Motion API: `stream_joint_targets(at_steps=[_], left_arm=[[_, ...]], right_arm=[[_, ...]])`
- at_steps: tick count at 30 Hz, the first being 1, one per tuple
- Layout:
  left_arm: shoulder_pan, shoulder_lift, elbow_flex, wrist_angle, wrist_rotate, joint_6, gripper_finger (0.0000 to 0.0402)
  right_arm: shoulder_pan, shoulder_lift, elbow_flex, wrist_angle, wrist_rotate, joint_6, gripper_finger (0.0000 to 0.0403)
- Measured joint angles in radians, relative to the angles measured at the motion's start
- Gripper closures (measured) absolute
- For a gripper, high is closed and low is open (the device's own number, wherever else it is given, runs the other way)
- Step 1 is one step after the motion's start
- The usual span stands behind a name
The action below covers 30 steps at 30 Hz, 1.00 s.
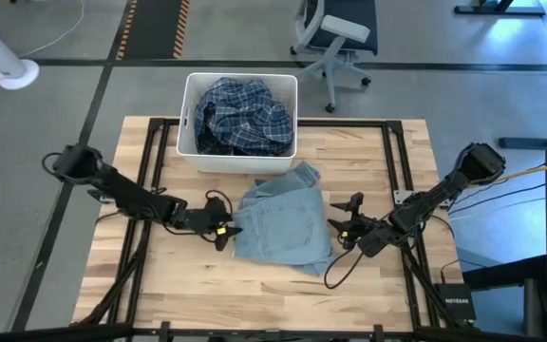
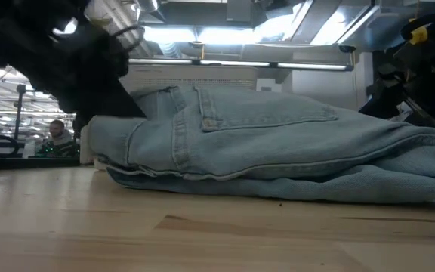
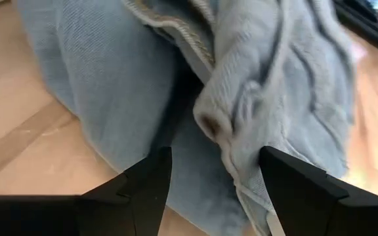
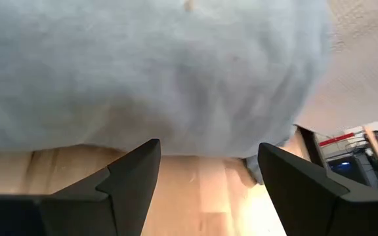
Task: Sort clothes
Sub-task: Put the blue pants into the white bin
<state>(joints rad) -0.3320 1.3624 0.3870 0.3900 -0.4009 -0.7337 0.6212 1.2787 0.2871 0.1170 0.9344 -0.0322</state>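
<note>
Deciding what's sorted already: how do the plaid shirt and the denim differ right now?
The plaid shirt is bunched inside the white bin; the denim lies folded flat on the table. The shirt is dark checked, the denim plain pale blue. Both open grippers, left and right, flank the denim, not the shirt. Both are fabric.

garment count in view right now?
2. A plaid shirt fills the white bin; folded light denim lies on the table, between both tools. More may be hidden under the shirt.
</note>
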Motion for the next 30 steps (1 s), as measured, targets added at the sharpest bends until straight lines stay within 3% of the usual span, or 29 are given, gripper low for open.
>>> stream_joint_targets(at_steps=[5,12,23,26,30], left_arm=[[0.019,0.115,0.000,0.117,-0.064,-0.026,0.0176],[0.046,0.229,0.001,0.211,-0.070,-0.026,0.0176],[0.048,0.259,0.000,0.269,-0.070,0.019,0.0176],[0.048,0.259,0.000,0.278,-0.070,0.029,0.0176],[0.044,0.259,0.000,0.295,-0.069,0.017,0.0176]], right_arm=[[0.000,0.053,0.000,0.047,-0.062,0.000,0.0128],[0.000,0.121,0.008,0.119,-0.082,-0.061,0.0128],[0.000,0.015,0.168,0.036,-0.031,-0.310,0.0128],[0.000,0.009,0.221,0.035,-0.092,-0.358,0.0128],[0.000,0.017,0.264,0.039,-0.297,-0.362,0.0128]])
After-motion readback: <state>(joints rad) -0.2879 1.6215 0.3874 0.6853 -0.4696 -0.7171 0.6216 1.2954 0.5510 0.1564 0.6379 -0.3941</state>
